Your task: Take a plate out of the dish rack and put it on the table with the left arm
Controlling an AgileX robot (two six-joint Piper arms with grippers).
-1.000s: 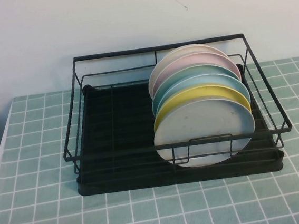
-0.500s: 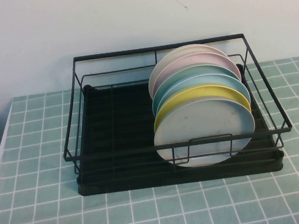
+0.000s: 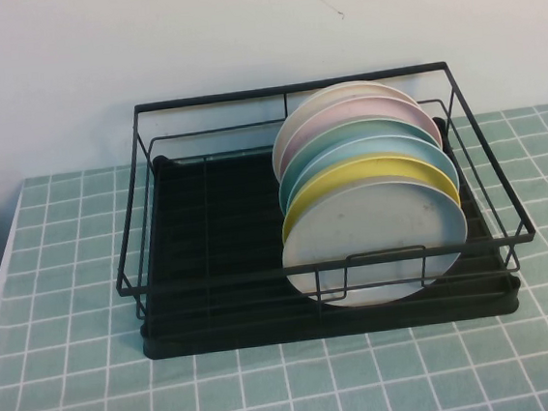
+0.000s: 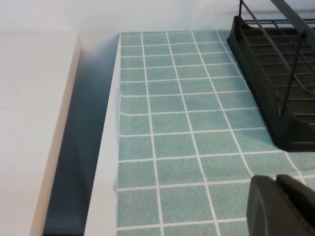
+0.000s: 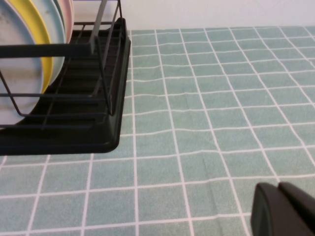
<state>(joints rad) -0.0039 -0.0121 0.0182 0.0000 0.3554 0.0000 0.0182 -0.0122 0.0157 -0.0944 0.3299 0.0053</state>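
Observation:
The pale grey-blue plate (image 3: 375,244) stands on edge at the front of a row of plates in the right half of the black wire dish rack (image 3: 208,222). The plate's edge also shows in the right wrist view (image 5: 15,73). Neither arm shows in the high view. My left gripper (image 4: 276,183) is shut and empty, low over the green tiled table (image 4: 167,147), to the left of the rack's corner (image 4: 275,98). My right gripper (image 5: 278,189) is shut and empty over the tiles to the right of the rack (image 5: 83,113).
Behind the grey-blue plate stand a yellow plate (image 3: 349,174), light blue plates (image 3: 365,143), a pink one (image 3: 343,113) and a cream one. The rack's left half holds nothing. A white ledge (image 4: 29,123) and a dark gap run along the table's left edge.

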